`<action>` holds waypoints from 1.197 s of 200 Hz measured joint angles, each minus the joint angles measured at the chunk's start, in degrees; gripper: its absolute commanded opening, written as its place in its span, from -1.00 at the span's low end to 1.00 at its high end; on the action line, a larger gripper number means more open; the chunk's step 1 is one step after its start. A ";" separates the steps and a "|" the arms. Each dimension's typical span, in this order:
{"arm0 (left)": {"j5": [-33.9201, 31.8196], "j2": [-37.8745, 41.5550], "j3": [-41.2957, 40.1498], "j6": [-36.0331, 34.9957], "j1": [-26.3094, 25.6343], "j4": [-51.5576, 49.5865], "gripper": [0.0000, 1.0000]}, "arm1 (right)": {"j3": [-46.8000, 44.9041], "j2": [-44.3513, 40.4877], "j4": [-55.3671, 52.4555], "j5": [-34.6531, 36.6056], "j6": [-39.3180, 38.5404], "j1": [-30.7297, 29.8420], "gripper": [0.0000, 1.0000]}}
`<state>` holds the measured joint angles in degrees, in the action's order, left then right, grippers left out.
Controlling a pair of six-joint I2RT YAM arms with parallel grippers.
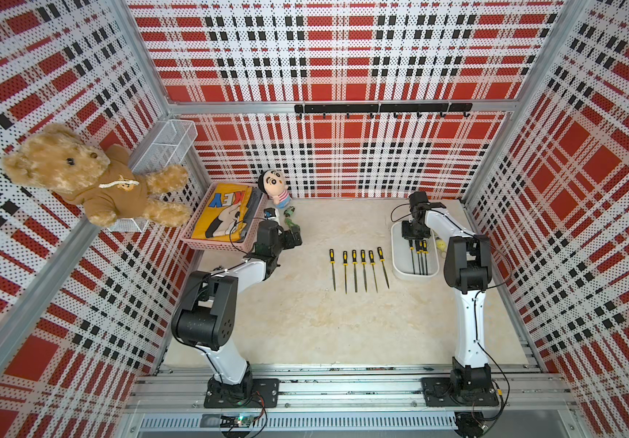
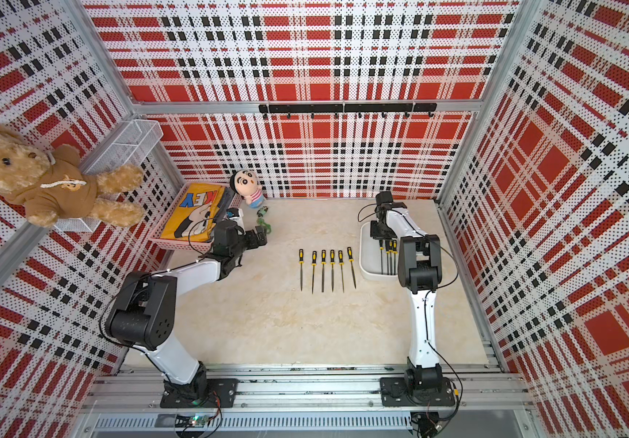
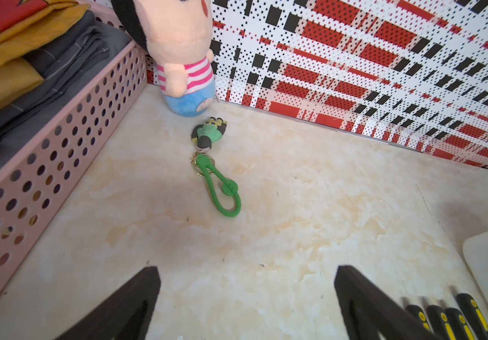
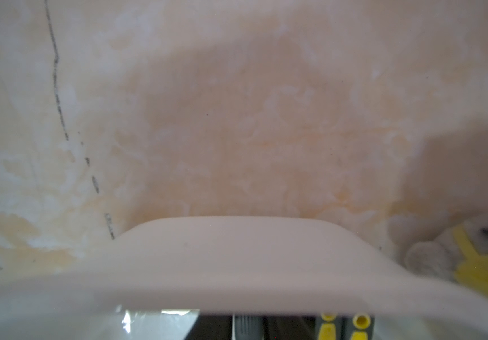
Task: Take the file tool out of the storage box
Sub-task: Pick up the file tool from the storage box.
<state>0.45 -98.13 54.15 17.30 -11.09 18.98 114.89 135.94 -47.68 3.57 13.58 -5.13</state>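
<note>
The storage box (image 1: pixel 415 276) is a shallow white tub at the right of the table, seen in both top views (image 2: pixel 375 275). Three file tools (image 1: pixel 418 252) with black-and-yellow handles lie side by side in it. My right gripper (image 1: pixel 411 236) reaches down into the box's far end, over the handle of the file farthest to the left. In the right wrist view the box rim (image 4: pixel 237 250) hides most of the jaws, so their state is unclear. Two yellow handle ends (image 4: pixel 346 323) show beside them. My left gripper (image 3: pixel 247 269) hovers open and empty by the pink basket.
Several file tools (image 1: pixel 358 269) lie in a row mid-table, left of the box. A pink perforated basket (image 1: pixel 199 242) of folded cloths, a doll (image 1: pixel 275 187) and a green keychain (image 3: pixel 216 176) sit at the back left. A small yellow plush (image 1: pixel 441 245) lies right of the box.
</note>
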 measured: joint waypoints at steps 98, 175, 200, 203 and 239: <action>13.94 -6.99 15.93 1.90 -13.84 -1.07 0.95 | -6.78 -22.49 12.09 -14.69 6.47 -1.49 -0.90; 19.28 -9.90 18.86 4.57 -16.41 -0.17 0.87 | -14.43 -22.99 19.67 -22.69 11.87 -16.22 -0.89; 19.71 -9.90 18.36 4.52 -16.44 0.07 0.82 | -15.96 -22.03 21.53 -23.71 14.27 -16.81 -0.89; 19.80 -9.90 18.21 4.52 -16.44 0.09 0.82 | -16.00 -21.99 21.73 -23.87 14.56 -16.81 -0.89; 20.81 -9.90 16.46 4.48 -16.44 0.28 0.76 | -15.96 -21.92 24.76 -24.46 17.22 -16.81 -0.89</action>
<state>21.26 -108.03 70.61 21.78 -27.53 19.27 98.94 114.02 -22.92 -20.88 30.81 -21.93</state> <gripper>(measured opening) 0.885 0.202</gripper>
